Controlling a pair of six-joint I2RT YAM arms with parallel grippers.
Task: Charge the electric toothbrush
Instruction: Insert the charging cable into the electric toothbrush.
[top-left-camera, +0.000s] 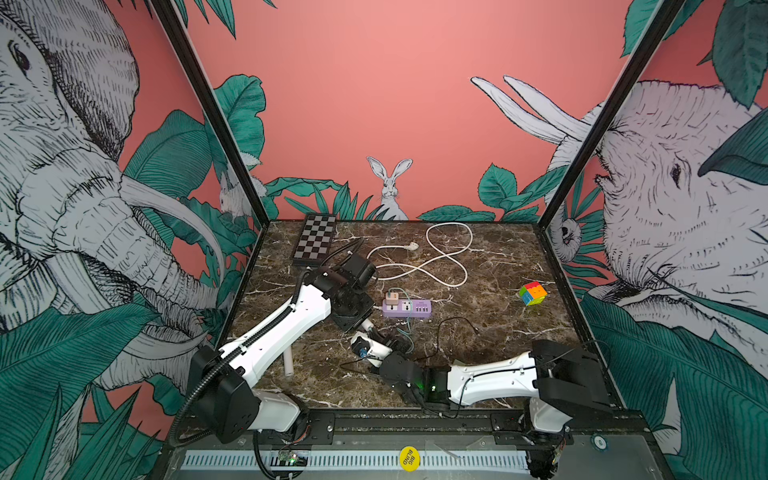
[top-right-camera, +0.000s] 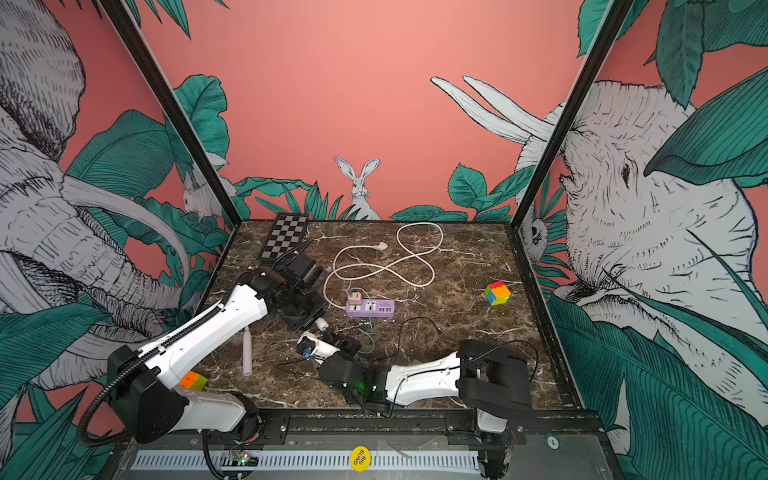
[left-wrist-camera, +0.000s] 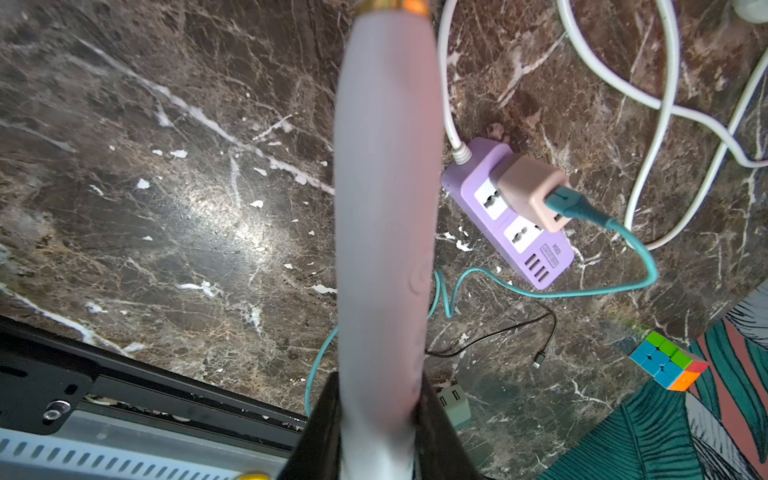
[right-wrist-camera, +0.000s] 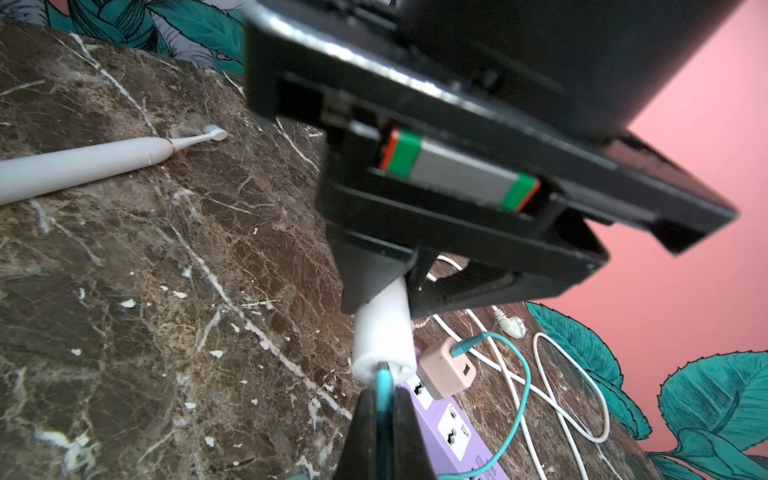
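Now: left hand (right-wrist-camera: 395, 291) pinches toothbrush handle (right-wrist-camera: 384, 332), right hand (right-wrist-camera: 384, 401) pinches teal plug (right-wrist-camera: 384, 382) at its base, 7 o'clock of purple power strip (top-left-camera: 406, 309). Keep plug square; push straight.

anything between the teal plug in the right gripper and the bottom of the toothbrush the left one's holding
Nothing visible. In the right wrist view the teal plug, pinched in the right gripper, meets the bottom end of the toothbrush held by the left gripper. Whether it is fully seated cannot be told.
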